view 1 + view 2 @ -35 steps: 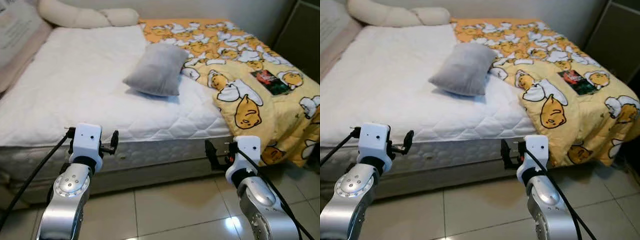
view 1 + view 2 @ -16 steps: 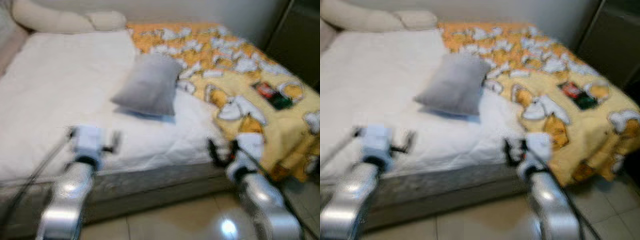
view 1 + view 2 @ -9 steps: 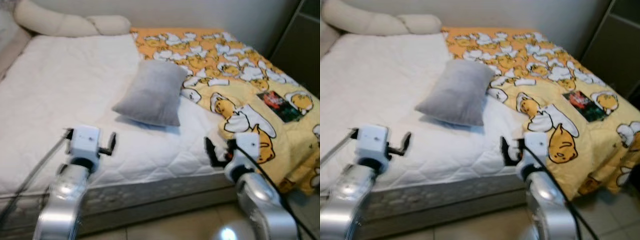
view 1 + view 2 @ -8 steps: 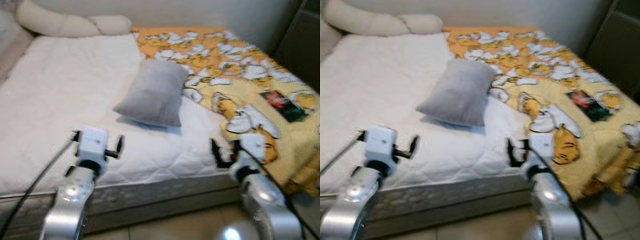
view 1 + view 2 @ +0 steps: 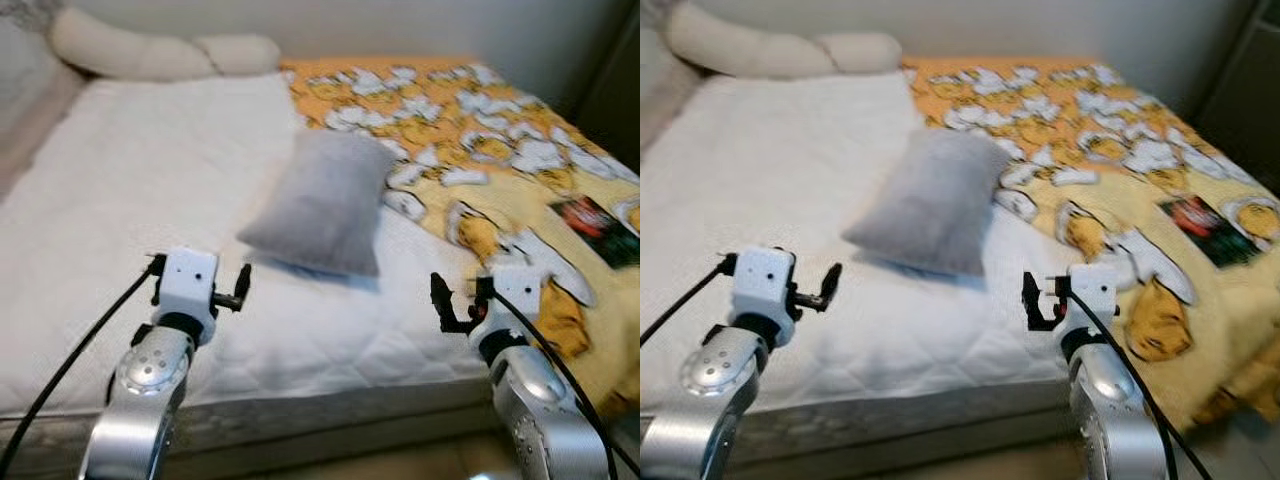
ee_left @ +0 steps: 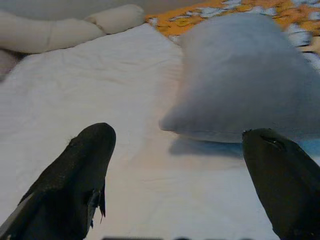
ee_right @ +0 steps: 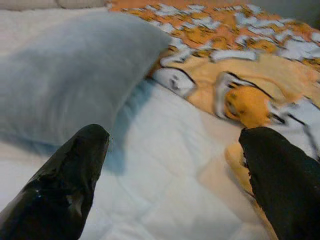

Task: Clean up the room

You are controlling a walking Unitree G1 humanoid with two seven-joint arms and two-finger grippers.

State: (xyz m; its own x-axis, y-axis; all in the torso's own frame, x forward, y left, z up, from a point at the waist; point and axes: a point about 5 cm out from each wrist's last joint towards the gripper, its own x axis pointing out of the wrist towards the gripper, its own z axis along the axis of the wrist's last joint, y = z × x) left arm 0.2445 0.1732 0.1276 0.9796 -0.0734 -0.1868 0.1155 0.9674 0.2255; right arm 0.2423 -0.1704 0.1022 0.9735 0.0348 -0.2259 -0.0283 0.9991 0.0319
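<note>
Spreading across most of the head views is a bed with a white quilted mattress [image 5: 150,200], bare on the robot's left half. A yellow blanket [image 5: 500,150] printed with cartoon characters covers the right half and drapes over the near right corner. A long cream bolster pillow [image 5: 150,55] lies along the far end of the mattress, by the wall. A grey pillow [image 5: 325,205] lies near the middle of the bed, tilted, its right edge just beside the blanket's edge. On the blanket, well to the right, lies a small dark packet [image 5: 595,218] with red on it; what it is cannot be told through the blur.

Both arms are raised over the near edge of the mattress. The left gripper [image 6: 180,175] points toward the grey pillow's near side, its two black fingers spread wide with nothing between them. The right gripper [image 7: 175,175] points at the seam where grey pillow and blanket meet, fingers likewise spread and empty, touching nothing.
</note>
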